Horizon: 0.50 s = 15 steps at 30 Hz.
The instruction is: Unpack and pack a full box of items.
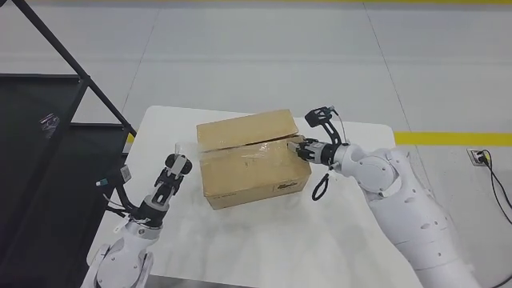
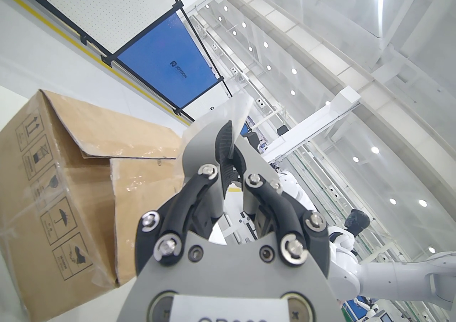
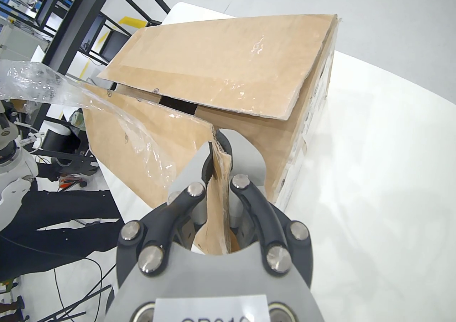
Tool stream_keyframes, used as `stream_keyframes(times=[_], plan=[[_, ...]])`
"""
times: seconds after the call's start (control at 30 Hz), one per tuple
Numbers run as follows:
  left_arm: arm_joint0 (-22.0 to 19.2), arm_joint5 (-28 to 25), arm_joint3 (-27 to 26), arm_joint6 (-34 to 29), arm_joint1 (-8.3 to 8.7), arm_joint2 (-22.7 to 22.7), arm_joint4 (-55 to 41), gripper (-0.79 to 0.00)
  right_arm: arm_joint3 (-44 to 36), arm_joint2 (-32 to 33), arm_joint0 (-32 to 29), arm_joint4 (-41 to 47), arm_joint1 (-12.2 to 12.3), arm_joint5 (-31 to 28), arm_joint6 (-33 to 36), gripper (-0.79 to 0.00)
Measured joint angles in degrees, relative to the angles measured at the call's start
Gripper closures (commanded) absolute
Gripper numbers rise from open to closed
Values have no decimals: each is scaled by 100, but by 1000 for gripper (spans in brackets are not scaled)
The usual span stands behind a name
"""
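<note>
Bearing everything, the white round-cornered table (image 1: 264, 240) carries a brown cardboard box (image 1: 252, 164) near its middle, with its top flaps (image 3: 228, 63) slightly parted. At the box's right end, the right tool (image 3: 217, 154) is clamped on the corner of one flap. Beside the left end, apart from the box, the left tool (image 2: 232, 150) pinches a crinkled strip of clear tape (image 2: 238, 109).

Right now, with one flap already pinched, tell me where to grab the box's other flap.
I'd take the far flap by its free long edge, near the corner beside the right pincer. That edge sits lifted, with a dark gap beneath, so slide one finger under from the middle seam.
</note>
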Motion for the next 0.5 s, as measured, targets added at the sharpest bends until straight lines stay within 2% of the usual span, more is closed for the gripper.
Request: stream_keyframes(times=[0.23,0.5], plan=[[19,-55,-61,11,8,-75,-17,0,-475,192,-352,78,82,-154,85,0],[-29,-63,-54,-47,17,-120,-60,0,-1579,520,-1086,-80,230,-110,274,0]])
